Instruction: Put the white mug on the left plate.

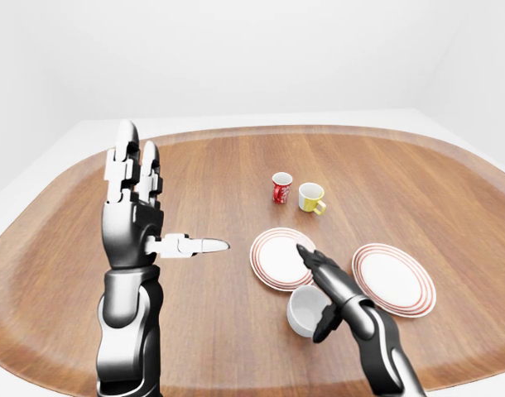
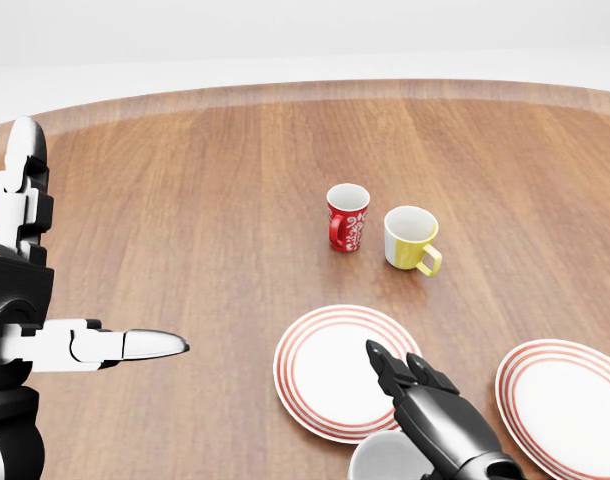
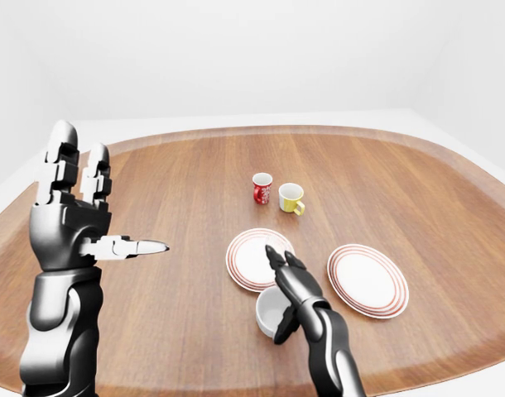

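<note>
The white mug (image 1: 305, 309) stands upright on the wooden table just below the left plate (image 1: 279, 256), a white plate with red rings. My right hand (image 1: 320, 289) is open around the mug's right side, fingers stretched over the rim toward the plate and thumb hanging down beside the mug. In the head view only the top of the white mug (image 2: 385, 458) shows at the bottom edge under the right hand (image 2: 420, 400). My left hand (image 1: 145, 207) is raised open at the left, far from the mug, fingers up and thumb pointing right.
A second red-ringed plate (image 1: 394, 277) lies right of the mug. A red patterned cup (image 1: 281, 188) and a yellow mug (image 1: 310, 198) stand above the plates. The round table's edge (image 1: 236, 132) curves along the top of the view.
</note>
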{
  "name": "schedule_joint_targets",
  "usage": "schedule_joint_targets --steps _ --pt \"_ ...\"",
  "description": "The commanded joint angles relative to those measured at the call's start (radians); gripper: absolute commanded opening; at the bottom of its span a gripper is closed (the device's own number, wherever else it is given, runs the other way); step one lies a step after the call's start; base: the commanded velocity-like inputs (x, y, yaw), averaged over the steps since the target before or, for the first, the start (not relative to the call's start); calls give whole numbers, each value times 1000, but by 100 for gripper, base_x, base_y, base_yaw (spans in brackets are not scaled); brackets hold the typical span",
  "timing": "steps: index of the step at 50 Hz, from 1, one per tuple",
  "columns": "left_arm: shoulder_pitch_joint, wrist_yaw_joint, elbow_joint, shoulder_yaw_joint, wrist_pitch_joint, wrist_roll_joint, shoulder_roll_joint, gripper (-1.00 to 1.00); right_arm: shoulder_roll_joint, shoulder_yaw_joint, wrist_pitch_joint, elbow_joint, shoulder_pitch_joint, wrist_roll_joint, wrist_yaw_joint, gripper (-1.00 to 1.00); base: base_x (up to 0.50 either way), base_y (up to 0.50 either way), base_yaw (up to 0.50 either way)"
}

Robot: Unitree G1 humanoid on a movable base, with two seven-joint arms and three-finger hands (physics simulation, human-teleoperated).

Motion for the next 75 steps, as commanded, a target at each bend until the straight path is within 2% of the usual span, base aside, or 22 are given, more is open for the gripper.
schedule_joint_targets --steps 1,24,44,46,47,48,49,53,64,75 --pt "0 -1 -1 0 0 0 0 100 -3 2 -11 29 -7 -9 -11 100 0 0 0" --pt "-3 1 -4 3 0 -3 1 100 -5 12 -37 87 -20 -25 -35 100 0 0 0" --pt "-3 3 -2 3 0 -4 1 100 -12 20 -83 203 -38 -38 -87 100 0 0 0" --pt "-2 3 -2 2 0 -4 1 100 -15 24 -95 209 -30 -39 -89 100 0 0 0" --pt "-1 4 -1 2 0 -3 0 100 -15 25 -99 211 -29 -39 -91 88 0 0 0" --pt "0 3 -1 1 0 -3 0 100 -15 24 -100 211 -30 -40 -94 -18 0 0 0" --pt "0 3 -2 1 0 -2 0 100 -14 23 -100 208 -29 -38 -92 -100 0 0 0" --pt "1 3 -3 1 0 -3 0 100 -19 29 -118 195 -9 -39 -78 -100 0 0 0" --pt "-3 3 3 4 0 -4 2 100 -17 27 -127 178 2 -33 -62 -100 0 0 0" --pt "-3 2 5 4 0 -3 2 100 -1 39 -80 -54 40 25 105 -100 0 0 0"
